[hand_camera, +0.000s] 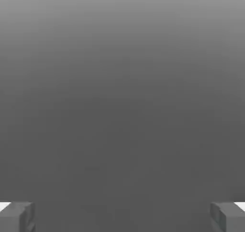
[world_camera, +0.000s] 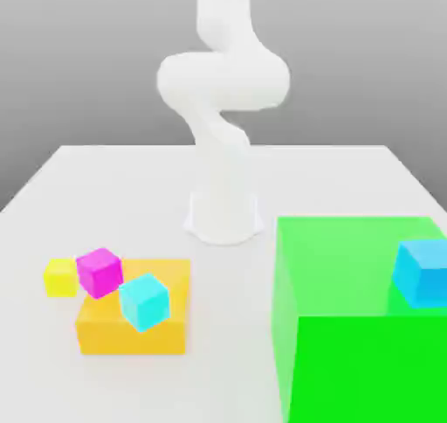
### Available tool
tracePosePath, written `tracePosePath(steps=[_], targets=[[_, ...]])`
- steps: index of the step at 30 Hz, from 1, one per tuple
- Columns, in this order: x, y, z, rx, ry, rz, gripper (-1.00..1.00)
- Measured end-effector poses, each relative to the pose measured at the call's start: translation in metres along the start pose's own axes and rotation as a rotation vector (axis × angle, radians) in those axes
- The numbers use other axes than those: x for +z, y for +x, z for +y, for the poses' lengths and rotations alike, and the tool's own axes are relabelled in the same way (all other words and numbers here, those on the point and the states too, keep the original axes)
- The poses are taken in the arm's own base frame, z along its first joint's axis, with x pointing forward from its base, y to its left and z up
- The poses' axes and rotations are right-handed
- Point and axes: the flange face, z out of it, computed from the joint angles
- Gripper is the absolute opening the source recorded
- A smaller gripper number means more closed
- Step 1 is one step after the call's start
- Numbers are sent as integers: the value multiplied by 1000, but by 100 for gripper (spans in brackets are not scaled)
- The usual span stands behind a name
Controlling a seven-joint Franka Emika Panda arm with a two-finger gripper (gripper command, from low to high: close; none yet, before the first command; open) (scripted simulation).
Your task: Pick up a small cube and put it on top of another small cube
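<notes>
Two gripper fingers (hand_camera: 26, 216) stand wide apart in the hand view, nothing between them, so the gripper (hand_camera: 122, 217) is fully open and empty. Small yellow cube (world_camera: 61, 278) sits on the white table (world_camera: 306, 172) toward the exterior view's left, beside the tilted magenta cube (world_camera: 99, 273); tilted cyan cube (world_camera: 144, 302) overlaps the flat orange-yellow block (world_camera: 131, 336) in view, contact unclear. Blue cube (world_camera: 423, 273) shows against the top of the big green box (world_camera: 371, 364) at the exterior view's right; no open container there, box reads solid.
</notes>
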Motion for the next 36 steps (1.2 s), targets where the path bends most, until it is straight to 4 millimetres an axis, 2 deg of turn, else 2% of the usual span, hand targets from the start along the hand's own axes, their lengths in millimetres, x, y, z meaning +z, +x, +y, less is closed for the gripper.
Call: tracePosePath(steps=[3,6,10,13,17,20,25,27,34,35,36], targets=[[59,18,38,132,-111,1,0],[109,32,85,264,-213,2,0],[165,42,159,447,-340,1,0],[198,42,220,588,-430,0,0],[230,29,305,783,-542,-4,0],[246,11,366,934,-620,-9,0],[256,-37,464,1206,-740,-16,0],[258,-60,496,1308,-778,-19,0],[304,-95,529,1327,-793,-29,0],[308,-98,532,1327,-794,-29,-100],[308,-98,532,1327,-794,-29,-100]])
